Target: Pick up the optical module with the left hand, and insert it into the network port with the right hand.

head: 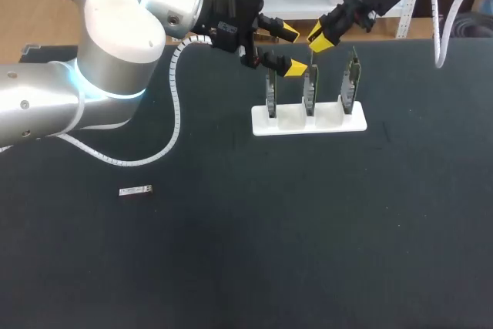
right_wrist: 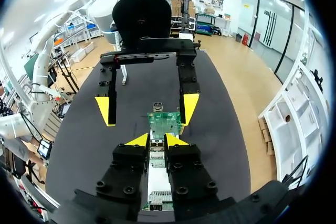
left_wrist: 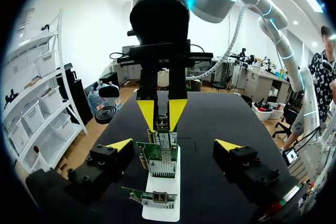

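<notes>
A white holder (head: 308, 123) carries three upright green network cards (head: 310, 92). My right gripper (head: 320, 40) hangs just above the middle card, shut on a small silvery optical module (left_wrist: 161, 124) that sits between its yellow tips. In the right wrist view the module (right_wrist: 157, 151) points down at a card (right_wrist: 164, 123) on the holder (right_wrist: 157, 182). Beside it on the left, my left gripper (head: 292, 50) stands wide open and empty, its fingers either side of the row of cards (left_wrist: 159, 156). A second module (head: 135, 190) lies flat on the table at the left.
The dark table (head: 308, 229) has only the holder at the back and the loose module at the left. My left arm's white cable loops down over the table (head: 173, 113) beside the holder.
</notes>
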Robot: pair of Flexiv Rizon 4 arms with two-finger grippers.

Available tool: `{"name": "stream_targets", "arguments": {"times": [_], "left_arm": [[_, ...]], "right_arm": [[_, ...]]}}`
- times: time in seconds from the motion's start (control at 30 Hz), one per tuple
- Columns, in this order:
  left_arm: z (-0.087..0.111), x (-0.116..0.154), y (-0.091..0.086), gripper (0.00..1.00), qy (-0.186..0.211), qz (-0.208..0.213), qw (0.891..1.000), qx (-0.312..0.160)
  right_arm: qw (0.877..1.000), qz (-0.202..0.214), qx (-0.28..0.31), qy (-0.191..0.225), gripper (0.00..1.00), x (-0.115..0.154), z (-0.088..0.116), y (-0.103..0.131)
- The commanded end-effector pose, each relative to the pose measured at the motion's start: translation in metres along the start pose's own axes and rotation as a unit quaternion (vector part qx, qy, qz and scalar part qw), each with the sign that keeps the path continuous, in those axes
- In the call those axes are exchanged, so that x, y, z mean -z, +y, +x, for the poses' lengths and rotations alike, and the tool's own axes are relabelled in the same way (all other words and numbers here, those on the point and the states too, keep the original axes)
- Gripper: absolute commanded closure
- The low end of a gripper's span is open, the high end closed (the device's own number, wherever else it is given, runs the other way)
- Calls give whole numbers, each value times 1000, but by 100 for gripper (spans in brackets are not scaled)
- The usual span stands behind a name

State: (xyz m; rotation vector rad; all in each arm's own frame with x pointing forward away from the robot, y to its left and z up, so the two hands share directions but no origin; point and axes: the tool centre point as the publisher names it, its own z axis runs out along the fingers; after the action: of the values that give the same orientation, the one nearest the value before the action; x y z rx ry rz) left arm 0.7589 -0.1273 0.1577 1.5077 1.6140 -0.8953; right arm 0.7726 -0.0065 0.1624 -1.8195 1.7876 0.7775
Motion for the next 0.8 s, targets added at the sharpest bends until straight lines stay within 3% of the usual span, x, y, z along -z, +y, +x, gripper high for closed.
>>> {"name": "stream_targets", "arguments": {"times": [0.03, 0.07, 0.1, 0.13, 0.17, 0.4, 0.8], "left_arm": [[-1, -1, 1, 0, 3, 1, 1000, 1], [-1, -1, 1, 0, 3, 1, 1000, 1], [-1, -1, 1, 0, 3, 1, 1000, 1], [-1, -1, 1, 0, 3, 1, 1000, 1], [-1, -1, 1, 0, 3, 1, 1000, 1], [-1, -1, 1, 0, 3, 1, 1000, 1], [-1, -1, 1, 0, 3, 1, 1000, 1]], "right_arm": [[1000, 4, -2, 0, 100, -1, 1, 2], [1000, 3, -2, 0, 100, -1, 1, 2], [1000, 4, -2, -1, 91, -1, 1, 2], [1000, 4, -2, -3, 4, -1, 1, 2], [1000, 4, -2, -4, 0, 0, 1, 2], [1000, 10, 1, -9, 0, 3, 0, 3], [997, 43, -16, -66, 0, 22, 8, 12]]}}
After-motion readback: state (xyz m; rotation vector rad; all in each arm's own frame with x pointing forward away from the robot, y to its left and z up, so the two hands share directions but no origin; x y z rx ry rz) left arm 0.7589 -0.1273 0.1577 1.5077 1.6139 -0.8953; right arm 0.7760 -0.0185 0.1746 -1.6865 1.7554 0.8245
